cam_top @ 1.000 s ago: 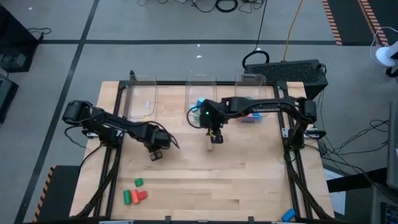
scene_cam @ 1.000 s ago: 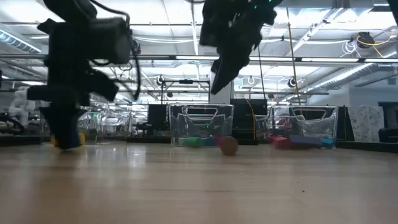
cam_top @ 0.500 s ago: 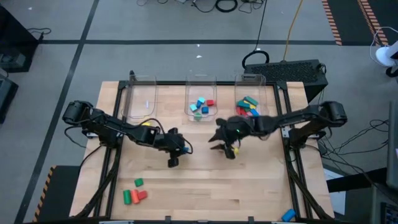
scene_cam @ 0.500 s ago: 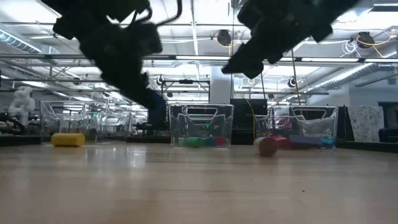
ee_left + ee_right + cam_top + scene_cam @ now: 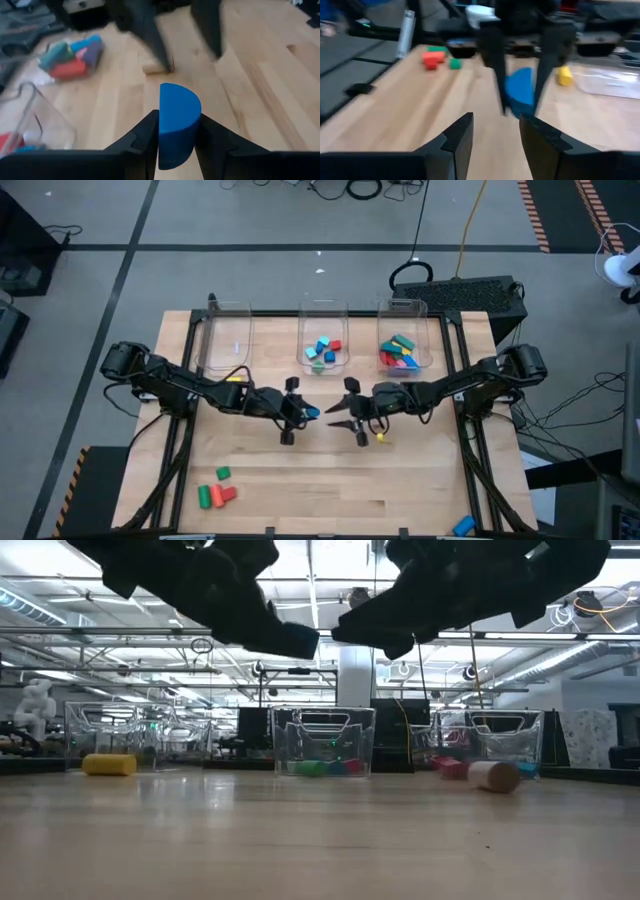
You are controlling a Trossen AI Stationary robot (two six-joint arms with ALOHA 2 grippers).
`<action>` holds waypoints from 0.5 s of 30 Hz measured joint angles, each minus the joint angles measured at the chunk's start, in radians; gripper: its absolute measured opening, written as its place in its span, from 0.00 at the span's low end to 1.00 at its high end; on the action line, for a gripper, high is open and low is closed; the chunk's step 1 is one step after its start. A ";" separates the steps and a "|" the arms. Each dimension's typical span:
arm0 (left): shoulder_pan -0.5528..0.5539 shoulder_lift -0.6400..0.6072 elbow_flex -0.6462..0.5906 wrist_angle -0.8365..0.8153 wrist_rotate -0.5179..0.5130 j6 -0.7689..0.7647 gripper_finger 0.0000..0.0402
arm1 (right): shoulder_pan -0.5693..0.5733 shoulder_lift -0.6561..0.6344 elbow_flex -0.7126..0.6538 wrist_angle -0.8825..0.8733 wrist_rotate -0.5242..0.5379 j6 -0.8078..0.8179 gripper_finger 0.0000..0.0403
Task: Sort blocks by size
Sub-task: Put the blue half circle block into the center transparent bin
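My left gripper [image 5: 306,412] is above the table's middle, shut on a blue block with a rounded end [image 5: 179,122]; the block also shows in the high view [image 5: 313,412]. My right gripper [image 5: 336,418] faces it from the table's right, open and empty, with its fingers [image 5: 150,35] just beyond the block. A pale cylinder [image 5: 381,437] lies on the table by the right gripper. A yellow cylinder [image 5: 235,380] lies beside the left arm. Green and red blocks [image 5: 216,491] lie at the near left. My left gripper pinches the blue block by two opposite sides [image 5: 165,142] between its two fingers. The block's rounded end [image 5: 181,97] sticks out past the fingertips. The fingers lie about level and point toward the table's right. The block is lifted clear of the table.
Three clear bins stand along the far edge: the left one [image 5: 228,340] shows nothing inside, the middle one [image 5: 323,330] holds small blocks, and the right one [image 5: 402,330] holds several larger blocks. A blue block [image 5: 463,526] lies at the near right corner.
My left gripper has risen from the table by the yellow cylinder and gone toward the table's right with the blue block, tipping to level. My right arm has come a little nearer from the far side, and its gripper now faces the left one. The pale cylinder has rolled toward the near right.
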 joint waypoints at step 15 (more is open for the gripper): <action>0.016 0.000 0.000 0.062 -0.031 0.029 0.27 | -0.005 0.008 0.001 0.111 0.087 -0.093 0.36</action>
